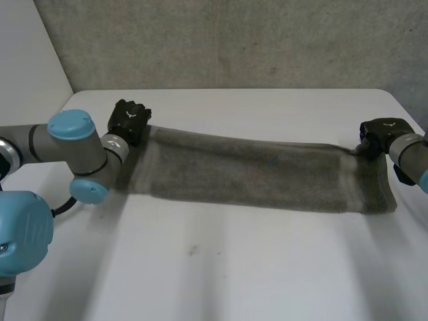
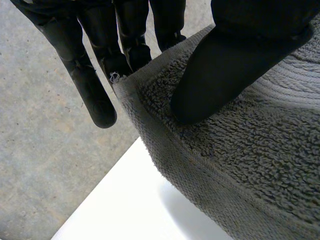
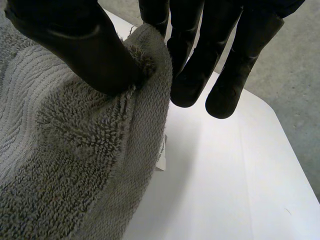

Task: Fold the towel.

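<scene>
A grey towel (image 1: 261, 174) is stretched long across the white table (image 1: 214, 274), folded lengthwise. My left hand (image 1: 130, 120) holds its far left corner. In the left wrist view the thumb (image 2: 225, 65) presses the towel (image 2: 240, 165) against the fingers (image 2: 125, 45) behind its edge. My right hand (image 1: 380, 136) holds the far right corner. In the right wrist view the thumb (image 3: 80, 50) pinches the towel (image 3: 65, 160) against the fingers (image 3: 195, 60). Both held corners are lifted a little off the table.
A grey concrete floor shows beyond the table's far edge. Bare white tabletop lies in front of the towel. The table's far right corner (image 1: 388, 93) is near my right hand, and grey floor (image 2: 45, 150) shows beyond the edge.
</scene>
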Robot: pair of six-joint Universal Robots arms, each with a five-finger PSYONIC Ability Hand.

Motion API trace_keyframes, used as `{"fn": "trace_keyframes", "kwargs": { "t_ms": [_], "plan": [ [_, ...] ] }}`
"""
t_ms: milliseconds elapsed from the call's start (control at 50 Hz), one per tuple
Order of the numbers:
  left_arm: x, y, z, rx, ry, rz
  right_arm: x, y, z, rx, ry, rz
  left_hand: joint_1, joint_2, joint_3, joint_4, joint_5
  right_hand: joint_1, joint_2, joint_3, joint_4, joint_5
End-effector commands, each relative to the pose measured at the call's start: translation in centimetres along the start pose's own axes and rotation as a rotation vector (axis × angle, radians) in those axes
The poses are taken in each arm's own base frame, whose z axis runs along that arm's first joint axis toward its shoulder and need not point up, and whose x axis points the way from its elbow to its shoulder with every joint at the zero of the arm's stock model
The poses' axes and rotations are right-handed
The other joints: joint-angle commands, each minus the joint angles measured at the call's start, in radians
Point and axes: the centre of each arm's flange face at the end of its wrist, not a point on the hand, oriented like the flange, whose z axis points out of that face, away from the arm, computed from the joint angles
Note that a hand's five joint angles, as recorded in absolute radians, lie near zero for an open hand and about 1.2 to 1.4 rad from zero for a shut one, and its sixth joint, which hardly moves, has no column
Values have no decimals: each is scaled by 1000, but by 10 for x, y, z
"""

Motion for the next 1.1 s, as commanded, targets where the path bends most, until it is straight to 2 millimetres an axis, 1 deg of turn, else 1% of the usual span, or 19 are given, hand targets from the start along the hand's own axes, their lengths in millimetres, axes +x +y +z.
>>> {"fn": "trace_keyframes", "kwargs": {
  "t_ms": [20,180,360,400,440,460,480,560,600,620,660,720,760,780,820,940,980,1000,1100],
  "plan": [
    [-1,-1,2,8,-4,2,-5,-5,2,20,-9,-8,195,179,179,178,191,67,65,67,62,64],
    [-4,-7,7,43,-11,9,-11,-7,8,34,-8,-18,195,179,179,178,191,67,65,67,62,64],
    [2,5,8,24,-2,7,-17,-1,12,12,12,-31,195,179,179,178,191,67,65,67,62,64],
    [2,5,8,23,-4,7,-17,-2,13,16,13,-30,169,153,153,152,165,-105,-107,-105,-110,-108],
    [1,6,8,16,-12,8,-16,-4,13,23,22,-30,-715,-732,-732,-733,-719,-1155,-1157,-1155,-1159,-1157],
    [1,6,8,16,-12,8,-16,-4,13,23,22,-30,-720,-737,-736,-738,-724,-1155,-1157,-1155,-1159,-1157],
    [1,5,8,15,-15,8,-14,-7,13,29,37,-31,-1026,-1043,-1043,-1044,-1030,-1155,-1157,-1155,-1159,-1157],
    [-3,-2,8,26,-22,14,-8,-22,11,64,69,-25,-1022,-1039,-1039,-1040,-1027,-1155,-1157,-1155,-1159,-1157],
    [-13,-17,8,43,-53,16,1,-47,1,123,98,-20,-1023,-1039,-1039,-1040,-1027,-1155,-1157,-1155,-1159,-1157],
    [-13,-17,8,43,-53,16,1,-47,1,124,98,-20,-1022,-1039,-1039,-1040,-1027,-1155,-1157,-1155,-1159,-1157],
    [-21,-28,6,51,-82,17,13,-77,-18,198,125,6,-1022,-1039,-1039,-1040,-1027,-1155,-1157,-1155,-1159,-1157],
    [-39,-51,1,58,-144,13,18,-90,-28,230,136,22,-1022,-1039,-1039,-1040,-1027,-1155,-1157,-1155,-1159,-1157],
    [-53,-71,-11,45,-175,2,24,-111,-50,281,147,40,-1022,-1039,-1039,-1040,-1027,-1155,-1157,-1155,-1159,-1157],
    [-53,-71,-11,45,-175,2,24,-111,-50,281,147,40,-1022,-1039,-1039,-1040,-1027,-1155,-1157,-1155,-1159,-1157],
    [-57,-81,-19,44,-179,-5,23,-118,-76,275,137,28,-1022,-1039,-1039,-1040,-1027,-1155,-1157,-1155,-1159,-1157],
    [-61,-102,-65,6,-148,-73,10,-100,-103,200,78,-2,-1022,-1039,-1039,-1040,-1027,-1155,-1157,-1155,-1159,-1157],
    [-59,-106,-89,-14,-136,-125,-3,-76,-113,135,7,-50,-1022,-1039,-1039,-1040,-1027,-1119,-1120,-1119,-1123,-1121],
    [-59,-106,-89,-14,-136,-125,-3,-76,-113,135,6,-50,-1022,-1039,-1039,-1040,-1027,-1118,-1120,-1118,-1123,-1121],
    [-52,-104,-119,-51,-118,-203,-12,-24,-123,-2,-52,-99,-1022,-1039,-1039,-1040,-1027,-948,-950,-949,-953,-951]
  ]
}}
